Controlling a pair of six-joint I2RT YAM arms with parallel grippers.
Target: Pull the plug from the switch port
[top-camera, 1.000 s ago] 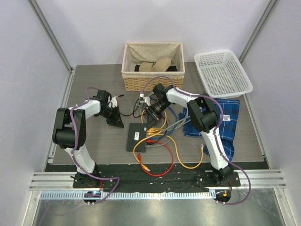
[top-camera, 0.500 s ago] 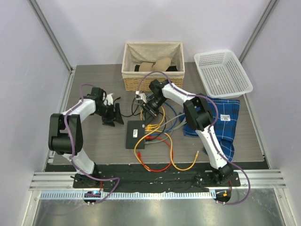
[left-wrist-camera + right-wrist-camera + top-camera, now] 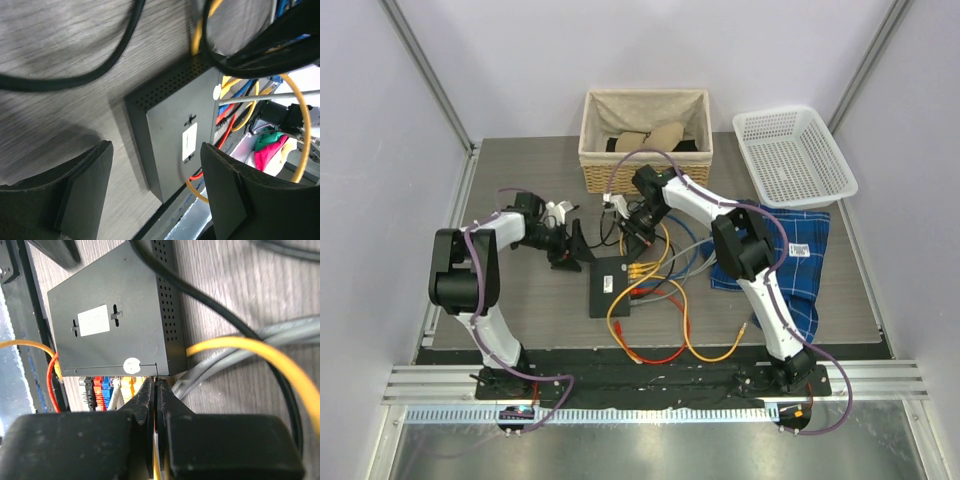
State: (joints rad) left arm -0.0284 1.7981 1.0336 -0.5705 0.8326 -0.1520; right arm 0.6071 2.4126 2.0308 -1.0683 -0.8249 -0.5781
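**Desk:** Grey wood-grain table (image 3: 520,300), cables everywhere. Where is the switch?

**Arm:** The switch (image 3: 610,285) lies flat at mid-table, sockets to my right. My left gripper (image 3: 155,165) hangs wide open over its plain side. My right gripper (image 3: 155,387) is pressed shut at the socket edge among the yellow cables (image 3: 240,347). Whether it pinches one, I cannot tell.

**Desk:** Doing it well?

**Arm:** I'd brace the box with the left, then draw the plug straight out, never sideways.

Black switch (image 3: 612,298) bears white label (image 3: 93,320); cloth (image 3: 810,282) seemingly blue plaid.
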